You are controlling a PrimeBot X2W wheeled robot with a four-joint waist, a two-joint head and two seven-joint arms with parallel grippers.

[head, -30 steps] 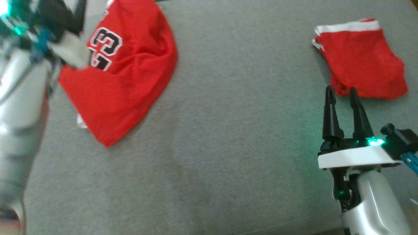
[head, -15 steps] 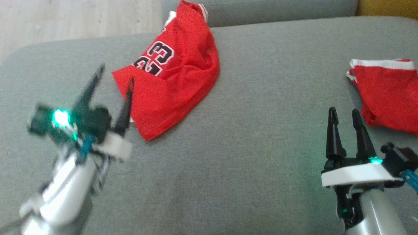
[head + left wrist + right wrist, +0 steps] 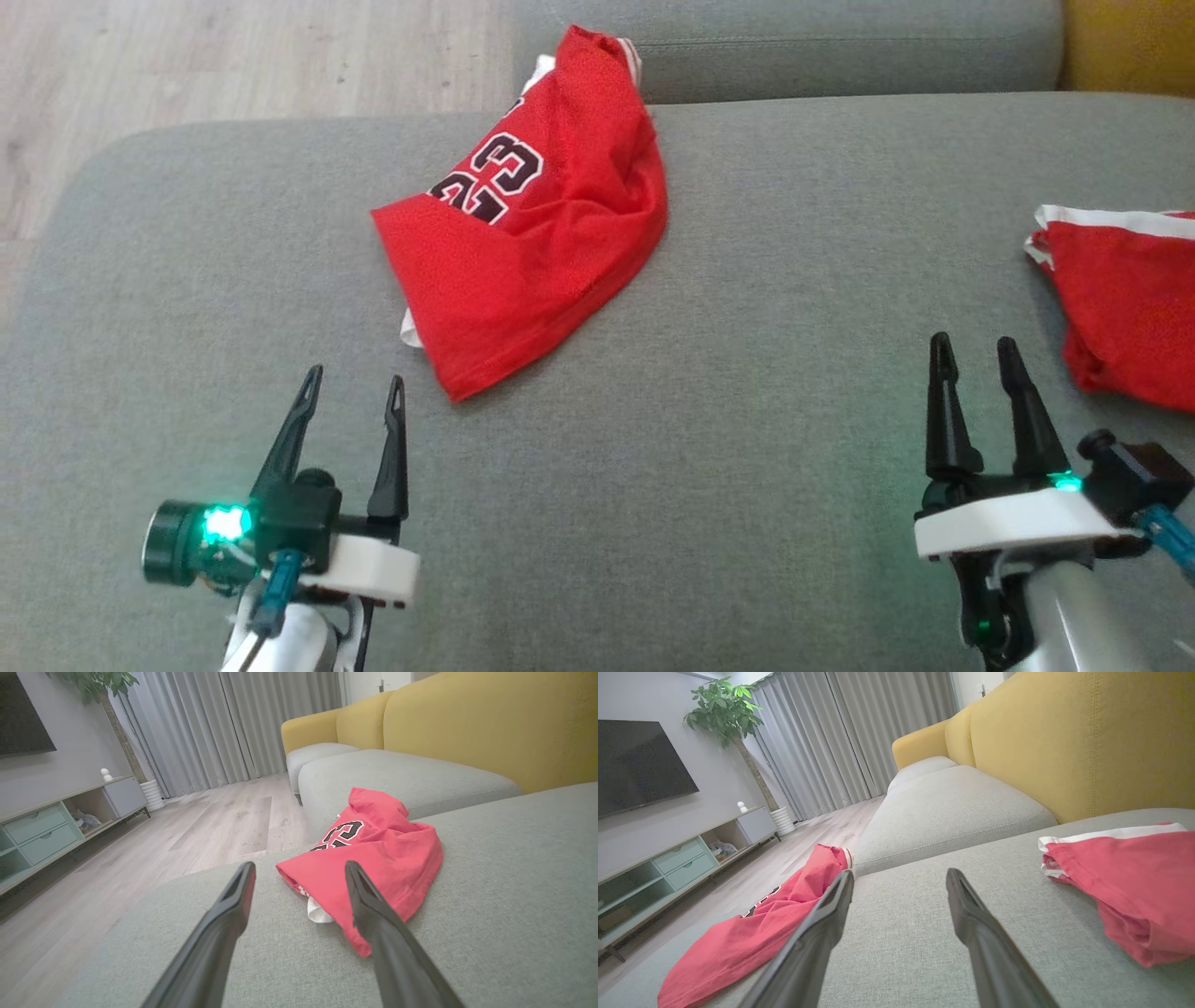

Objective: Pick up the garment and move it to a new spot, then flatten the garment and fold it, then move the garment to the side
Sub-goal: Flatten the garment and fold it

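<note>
A red jersey garment with a black-and-white number lies bunched and folded over on the grey sofa seat, its top hanging at the seat's far edge. My left gripper stands open at the lower left, a short way in front of the jersey's near corner and apart from it. In the left wrist view the jersey lies just beyond the open left gripper. My right gripper is open at the lower right, empty, beside red shorts with a white band.
The red shorts lie folded at the seat's right, the jersey to the left of the right gripper. A yellow backrest rises behind. Wooden floor lies past the seat's left edge, with a low cabinet.
The head camera has shifted, so the whole picture moved. My left arm has drawn back from the jersey to the lower left, open and empty. The right gripper has shifted a little.
</note>
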